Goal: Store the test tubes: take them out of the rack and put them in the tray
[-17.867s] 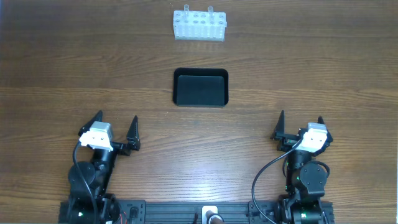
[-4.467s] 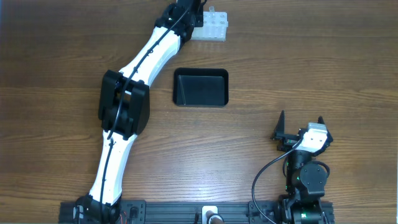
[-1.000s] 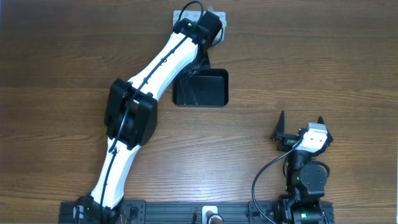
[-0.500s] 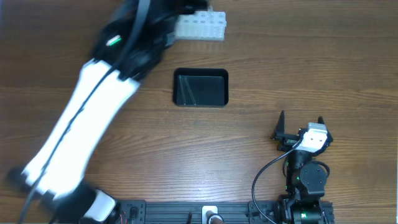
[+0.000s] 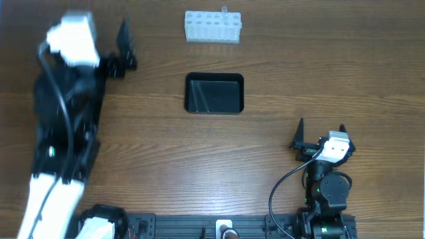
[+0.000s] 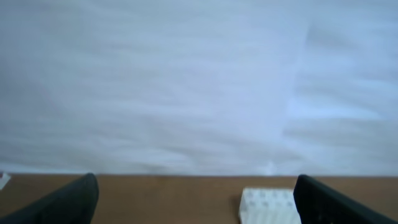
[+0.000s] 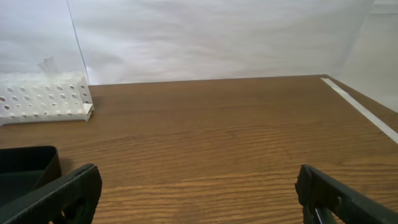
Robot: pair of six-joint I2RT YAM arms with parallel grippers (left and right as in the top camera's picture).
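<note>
As the left hand (image 6: 196, 186) hangs raised and spread wide, the rack (image 5: 212, 28) lies crosswise, one tube (image 5: 224, 10) upright.

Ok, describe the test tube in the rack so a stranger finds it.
On the wooden table, find the white rack beyond the black tray. The test tube stands in its far row, toward the right arm's side; the other holes look empty.
</note>
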